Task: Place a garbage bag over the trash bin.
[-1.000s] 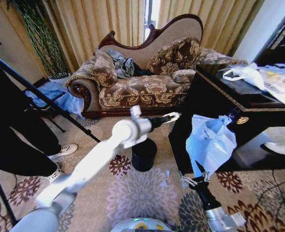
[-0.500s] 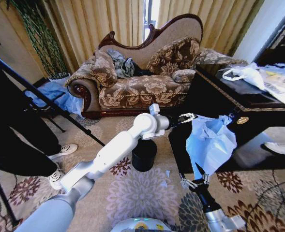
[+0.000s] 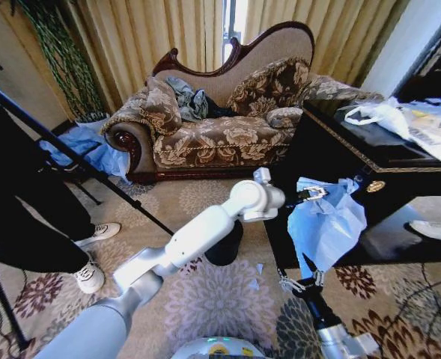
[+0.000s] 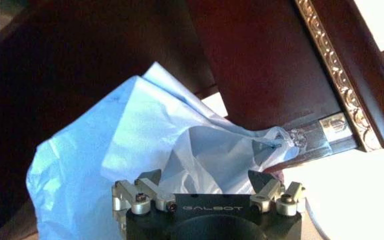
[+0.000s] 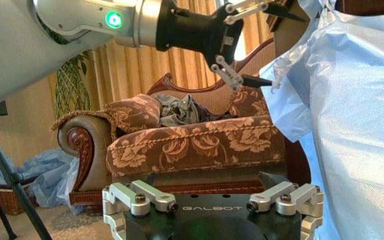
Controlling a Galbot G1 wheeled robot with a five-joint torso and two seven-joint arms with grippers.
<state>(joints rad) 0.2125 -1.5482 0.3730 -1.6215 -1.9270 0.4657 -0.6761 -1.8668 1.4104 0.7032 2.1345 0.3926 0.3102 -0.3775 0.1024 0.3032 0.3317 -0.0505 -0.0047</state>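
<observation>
1. The garbage bag (image 3: 326, 224), pale blue film, hangs in the air to the right, in front of a dark cabinet (image 3: 370, 161).
2. The right gripper (image 3: 301, 282), low and near, is at the bag's lower end; its fingers are wide open.
3. The left gripper (image 3: 315, 194) reaches across, fingers spread at the bag's top edge, gripping nothing.
4. The trash bin (image 3: 221, 250) stands bare on the carpet, partly behind the left arm. Judged from this, opening and fitting the bag remain.

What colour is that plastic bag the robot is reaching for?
The garbage bag is pale blue and slightly see-through, clearest in the head view.
</observation>
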